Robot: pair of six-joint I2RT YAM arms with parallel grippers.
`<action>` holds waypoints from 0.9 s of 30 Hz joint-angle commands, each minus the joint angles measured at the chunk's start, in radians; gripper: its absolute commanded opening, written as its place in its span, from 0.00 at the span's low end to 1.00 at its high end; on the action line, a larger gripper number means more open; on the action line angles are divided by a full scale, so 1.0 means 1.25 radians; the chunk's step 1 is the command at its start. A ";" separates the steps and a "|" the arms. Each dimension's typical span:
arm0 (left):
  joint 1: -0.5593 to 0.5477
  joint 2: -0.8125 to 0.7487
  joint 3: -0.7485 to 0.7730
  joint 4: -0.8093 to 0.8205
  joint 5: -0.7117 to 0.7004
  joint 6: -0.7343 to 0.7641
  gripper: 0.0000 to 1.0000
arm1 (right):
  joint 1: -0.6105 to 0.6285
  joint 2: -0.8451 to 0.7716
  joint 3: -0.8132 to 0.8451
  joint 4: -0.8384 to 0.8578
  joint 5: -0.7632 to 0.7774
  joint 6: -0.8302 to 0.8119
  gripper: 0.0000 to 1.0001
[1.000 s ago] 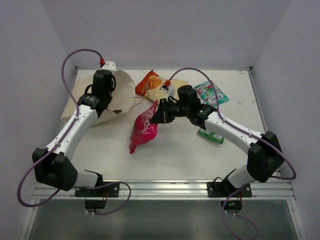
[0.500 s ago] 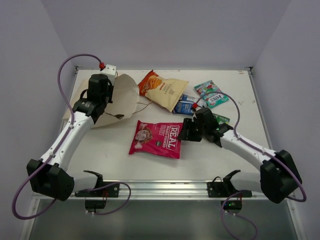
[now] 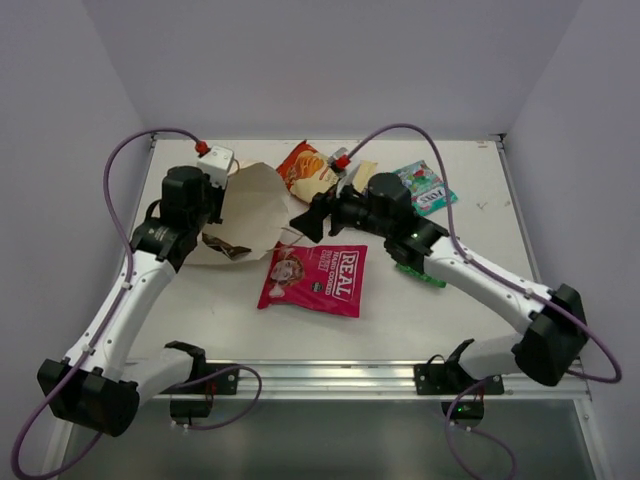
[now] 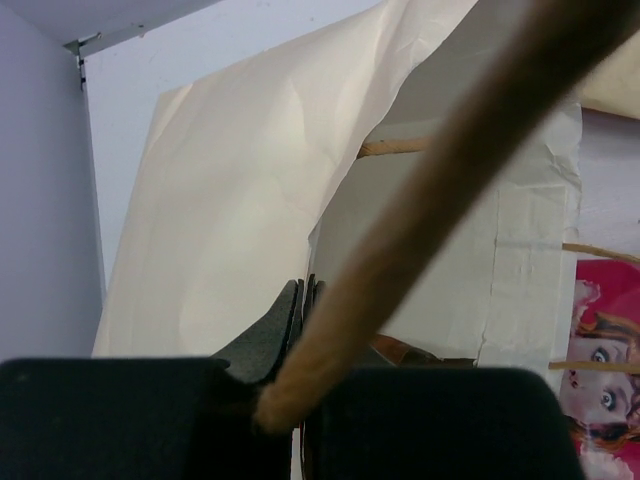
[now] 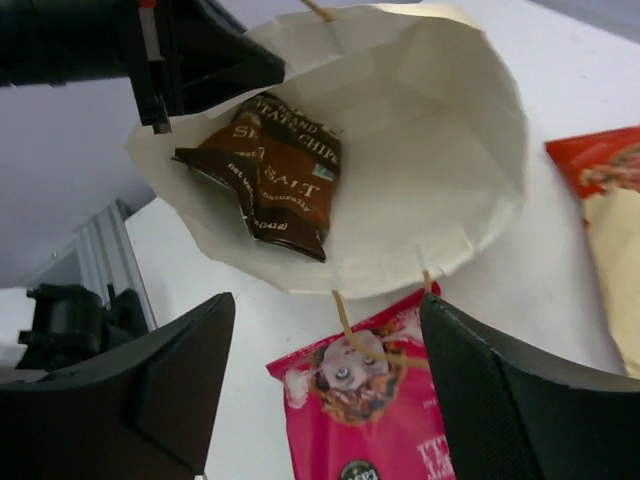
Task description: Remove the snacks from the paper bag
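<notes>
At the back left of the white table [image 3: 480,310], a cream paper bag [image 3: 255,200] lies on its side with its mouth gaping toward the middle of the table; the left gripper [image 4: 302,305] reaches in from the left, its fingers pressed tight together on the paper rim of the bag and holding the mouth up and open; a thin twisted handle [image 4: 450,170] runs blurred and close across the left wrist view.

Inside the bag, against its lower wall, rests one brown pack [image 5: 270,170], crumpled, with white lettering; from above only its dark edge shows at the mouth.

The right gripper [image 5: 328,300] hangs just in front of the bag's mouth, pointing into it; its fingers are spread wide with nothing between them, touching neither the bag nor any snack.

On the table, just in front of the bag's mouth and below the right gripper, a large pink "REAL" bag [image 3: 315,280] lies flat, face up; behind the right arm lies an orange-and-cream chip bag [image 3: 305,170], partly hidden; further right, near the back edge, a teal-pink pack [image 3: 425,188]; a small green pack [image 3: 420,272] peeks out just beside the right forearm.
</notes>
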 commanded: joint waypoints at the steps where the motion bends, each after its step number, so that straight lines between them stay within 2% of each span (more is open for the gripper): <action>1: 0.004 -0.027 -0.019 0.008 0.056 0.029 0.00 | 0.030 0.128 0.060 0.140 -0.129 -0.090 0.79; 5: 0.004 -0.069 -0.040 -0.009 0.075 0.044 0.00 | 0.084 0.269 0.140 0.193 -0.166 -0.106 0.86; 11: 0.004 -0.162 -0.075 -0.030 0.079 0.045 0.00 | 0.163 0.373 0.165 0.276 -0.144 -0.099 0.87; 20: -0.005 -0.196 -0.100 -0.039 0.089 0.004 0.00 | 0.237 0.471 0.170 0.409 -0.046 -0.038 0.88; 27: -0.019 -0.216 -0.105 -0.052 0.079 -0.014 0.00 | 0.262 0.541 0.220 0.426 -0.034 0.004 0.88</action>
